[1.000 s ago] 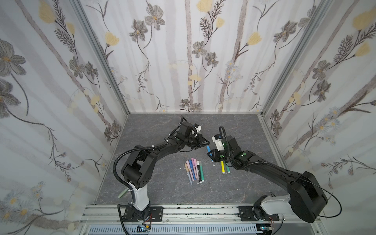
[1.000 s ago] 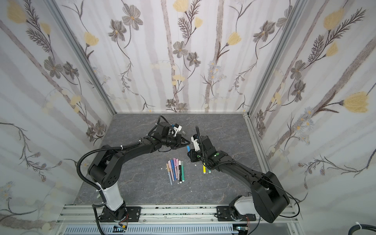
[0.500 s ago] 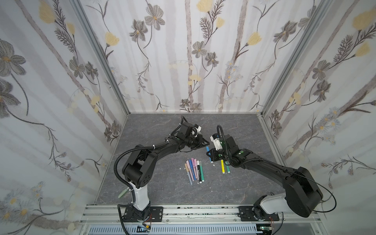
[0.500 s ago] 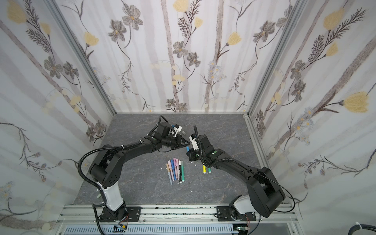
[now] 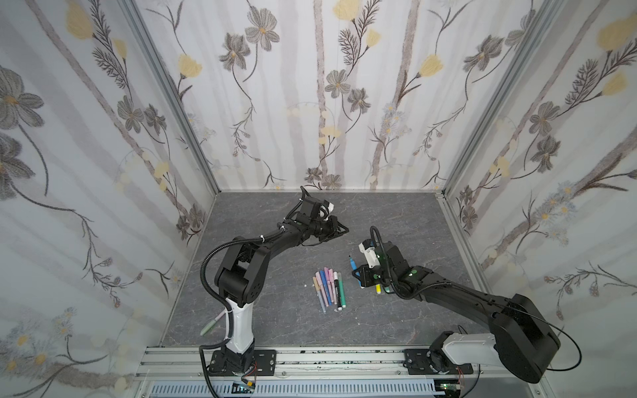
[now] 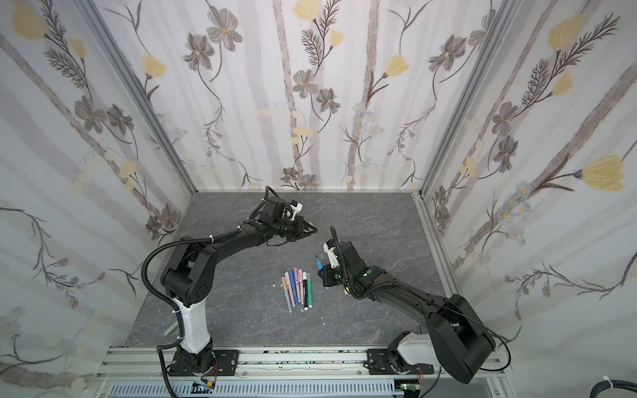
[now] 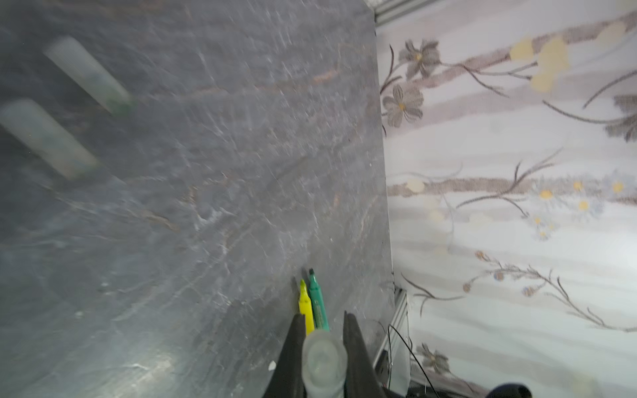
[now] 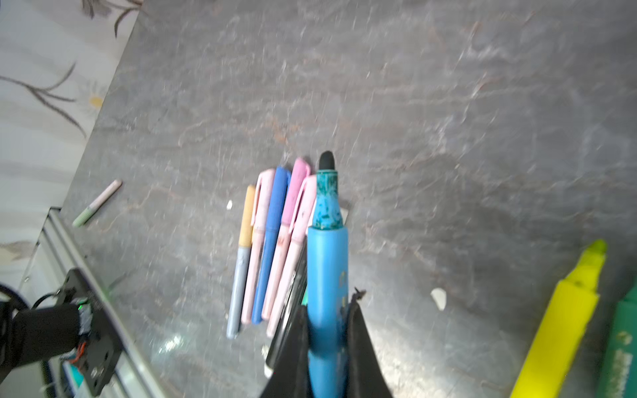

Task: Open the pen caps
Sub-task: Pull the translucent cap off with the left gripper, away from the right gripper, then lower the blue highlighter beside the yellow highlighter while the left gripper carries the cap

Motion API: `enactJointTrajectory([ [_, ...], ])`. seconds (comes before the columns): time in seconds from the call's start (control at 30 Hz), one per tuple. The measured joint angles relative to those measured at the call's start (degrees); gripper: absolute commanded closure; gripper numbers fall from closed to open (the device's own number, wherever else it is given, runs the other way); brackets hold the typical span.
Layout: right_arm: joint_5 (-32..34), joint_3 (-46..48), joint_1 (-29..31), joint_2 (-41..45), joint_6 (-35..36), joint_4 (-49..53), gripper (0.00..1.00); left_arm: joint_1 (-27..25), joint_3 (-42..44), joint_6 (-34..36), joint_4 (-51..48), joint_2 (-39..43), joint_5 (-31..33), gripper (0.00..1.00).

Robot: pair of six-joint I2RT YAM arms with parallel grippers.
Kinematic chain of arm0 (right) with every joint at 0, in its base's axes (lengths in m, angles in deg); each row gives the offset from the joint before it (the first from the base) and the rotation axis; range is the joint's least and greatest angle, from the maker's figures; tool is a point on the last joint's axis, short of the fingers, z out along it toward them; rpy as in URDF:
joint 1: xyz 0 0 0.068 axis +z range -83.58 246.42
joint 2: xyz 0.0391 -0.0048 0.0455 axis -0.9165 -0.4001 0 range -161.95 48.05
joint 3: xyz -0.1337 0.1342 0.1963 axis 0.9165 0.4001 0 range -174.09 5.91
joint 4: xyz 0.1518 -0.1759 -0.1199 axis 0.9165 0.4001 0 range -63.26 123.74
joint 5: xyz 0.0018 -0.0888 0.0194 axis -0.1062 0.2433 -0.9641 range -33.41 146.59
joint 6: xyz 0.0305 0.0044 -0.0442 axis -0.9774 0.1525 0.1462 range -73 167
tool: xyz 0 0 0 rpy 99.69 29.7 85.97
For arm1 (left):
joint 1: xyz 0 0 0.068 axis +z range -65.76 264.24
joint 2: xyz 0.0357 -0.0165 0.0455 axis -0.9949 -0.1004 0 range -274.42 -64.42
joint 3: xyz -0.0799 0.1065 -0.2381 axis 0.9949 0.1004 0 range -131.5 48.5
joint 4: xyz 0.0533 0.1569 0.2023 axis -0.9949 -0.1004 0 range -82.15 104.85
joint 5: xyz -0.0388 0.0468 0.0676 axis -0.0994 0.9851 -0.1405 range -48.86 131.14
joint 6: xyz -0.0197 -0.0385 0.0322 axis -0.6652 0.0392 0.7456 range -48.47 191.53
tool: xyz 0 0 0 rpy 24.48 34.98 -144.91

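Observation:
My left gripper (image 7: 324,318) is shut on a frosted pen cap (image 7: 324,358), which stands end-on between its fingers. In both top views it hovers at mid-table (image 5: 341,229) (image 6: 312,231). My right gripper (image 8: 329,303) is shut on a blue pen (image 8: 327,268) whose dark tip is bare. In both top views that gripper (image 5: 356,272) (image 6: 322,272) sits right of a row of capped pens (image 5: 329,287) (image 6: 298,287). The row's caps include pink (image 8: 265,193) and blue (image 8: 279,196). Two more frosted caps (image 7: 88,75) (image 7: 48,138) lie blurred on the table.
An uncapped yellow pen (image 8: 565,317) (image 7: 306,306) and a green one (image 8: 620,344) (image 7: 319,306) lie side by side under my right arm. A pale green-and-pink pen (image 5: 212,325) (image 8: 98,203) lies by the left arm's base. Flowered walls close three sides.
The right gripper has tightened on the blue pen and drawn it back from the left gripper. A gap now shows between the two, and the pen's tip is bare.

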Motion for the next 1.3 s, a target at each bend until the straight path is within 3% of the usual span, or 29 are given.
enactJointTrajectory([
  [0.3, 3.3, 3.3, 0.7, 1.4, -3.1, 1.8, 1.00, 2.3, -1.3, 1.4, -0.2, -1.2, 2.4, 1.00],
  [0.7, 17.8, -1.4, 0.7, -7.5, -6.7, 11.0, 1.00, 8.7, 14.3, 3.9, -0.3, 7.9, 2.8, 1.00],
  [1.0, 22.1, -5.2, 0.8, -11.9, -6.8, 14.0, 1.00, 10.5, 21.9, 4.2, 1.9, 11.0, 2.3, 1.00],
  [1.3, 24.2, -8.4, 1.0, -15.1, -6.8, 15.5, 0.96, 11.2, 22.2, 4.2, 3.7, 9.6, 1.0, 1.00],
])
